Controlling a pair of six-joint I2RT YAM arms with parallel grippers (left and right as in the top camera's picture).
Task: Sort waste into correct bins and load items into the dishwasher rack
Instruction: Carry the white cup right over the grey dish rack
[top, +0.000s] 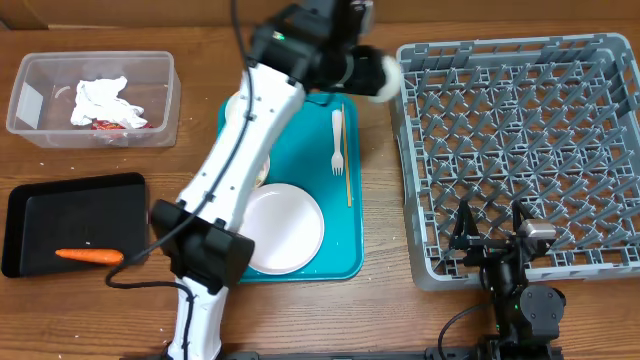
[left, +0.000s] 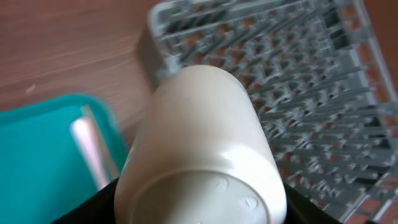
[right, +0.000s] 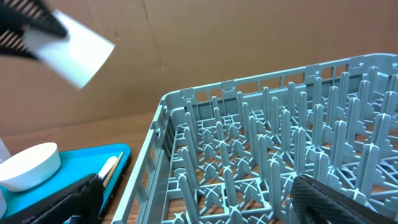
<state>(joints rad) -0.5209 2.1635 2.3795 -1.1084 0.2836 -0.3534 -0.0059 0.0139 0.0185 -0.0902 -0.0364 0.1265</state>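
My left gripper (top: 354, 69) grips the cup (top: 378, 73), up at the rack's (top: 520, 130) left rim — the loading step. Next I should clear the rim and lower it between pegs — my right gripper (top: 492, 228) rests spread wide.

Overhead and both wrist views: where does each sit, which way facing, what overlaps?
Overhead: fixed above the table, facing straight down; shows left gripper holding the small white cup beside the large grey plastic dishwasher rack, right gripper open.
Left wrist: on the left arm, facing past the cup to the rack and flat teal serving tray; dark fingers at bottom corners.
Right wrist: low at the rack's edge, facing across it to a cardboard wall; dark fingers at bottom corners.
Shared: all see cup and rack.
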